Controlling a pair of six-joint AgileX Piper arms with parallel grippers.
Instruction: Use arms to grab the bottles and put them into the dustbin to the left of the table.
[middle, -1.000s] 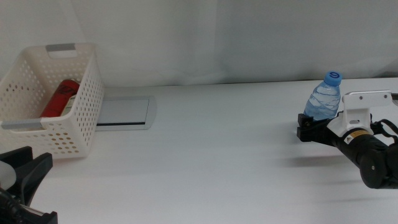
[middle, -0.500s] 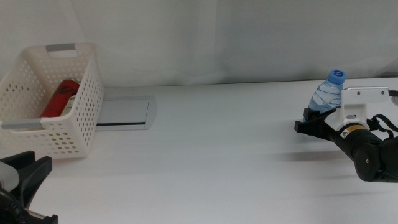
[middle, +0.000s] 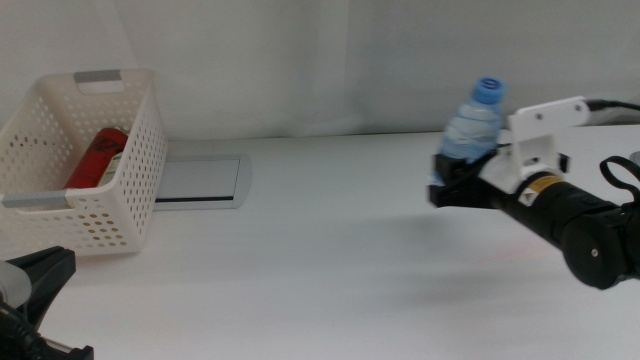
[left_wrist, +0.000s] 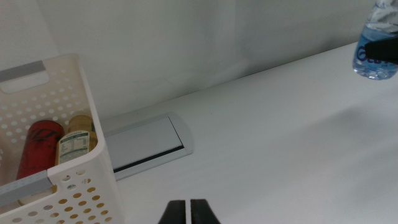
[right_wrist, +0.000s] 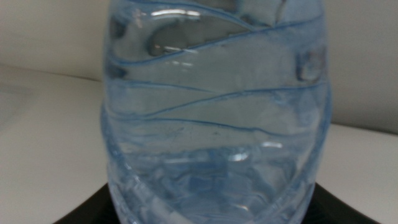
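Observation:
A small clear water bottle (middle: 470, 130) with a blue cap hangs above the table, tilted a little, with my right gripper (middle: 447, 184) shut on its lower body. In the right wrist view the bottle (right_wrist: 214, 112) fills the picture, with dark jaws at its base. The left wrist view shows it far off (left_wrist: 375, 51). The white perforated dustbin (middle: 125, 190) stands at the far left with a red can (middle: 95, 158) inside. The left wrist view shows the dustbin (left_wrist: 81, 193) holding the red can (left_wrist: 37, 149) and a yellow bottle (left_wrist: 75, 140). My left gripper (left_wrist: 188, 213) waits shut, low at the near left (middle: 35, 290).
A grey inset panel (middle: 200, 180) lies in the white tabletop (middle: 330, 260) just right of the dustbin, and shows too in the left wrist view (left_wrist: 146, 146). A white backdrop stands behind the table.
My right gripper has lifted the water bottle off the table and carried it leftward. The left gripper has sunk slightly at the bottom edge.

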